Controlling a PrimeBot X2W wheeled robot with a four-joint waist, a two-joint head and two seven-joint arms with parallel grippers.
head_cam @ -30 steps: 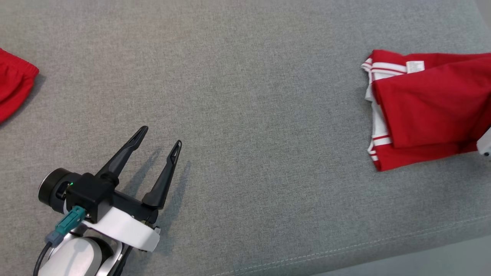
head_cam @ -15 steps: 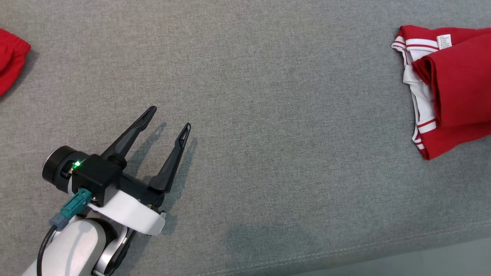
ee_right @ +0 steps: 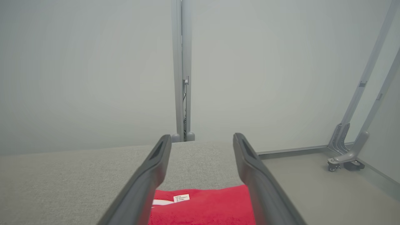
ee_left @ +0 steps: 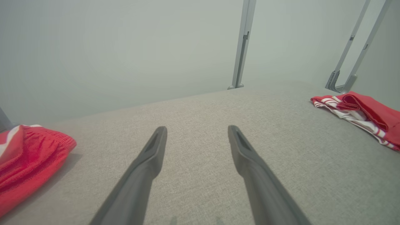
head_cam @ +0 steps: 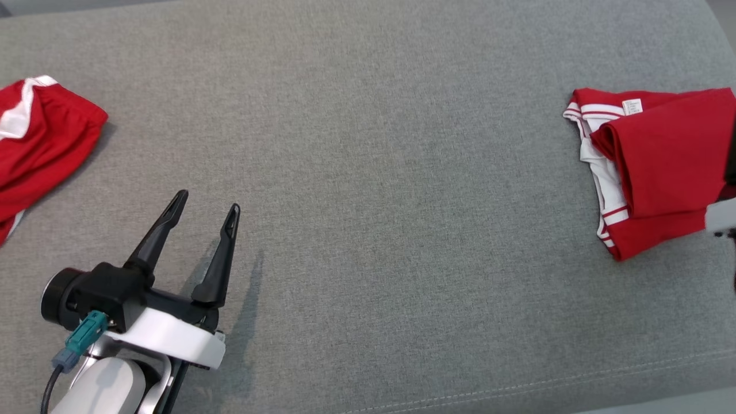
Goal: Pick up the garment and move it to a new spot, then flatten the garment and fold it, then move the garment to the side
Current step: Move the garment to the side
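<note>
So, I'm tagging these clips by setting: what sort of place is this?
Likely a test lab: bare pale walls, a wheeled metal frame, and a grey fabric work surface with a folded red garment.

Bare test room — plain pale walls [ee_right: 78,78], metal frame posts [ee_right: 182,78] on casters [ee_right: 332,167], grey upholstered work surface [head_cam: 402,201]

left gripper [head_cam: 209,201] and right gripper [ee_right: 202,136] both have fingers spread apart, empty.

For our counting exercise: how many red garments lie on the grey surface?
2: a crumpled garment at left edge, a folded garment at right edge; both partly cropped.
</note>
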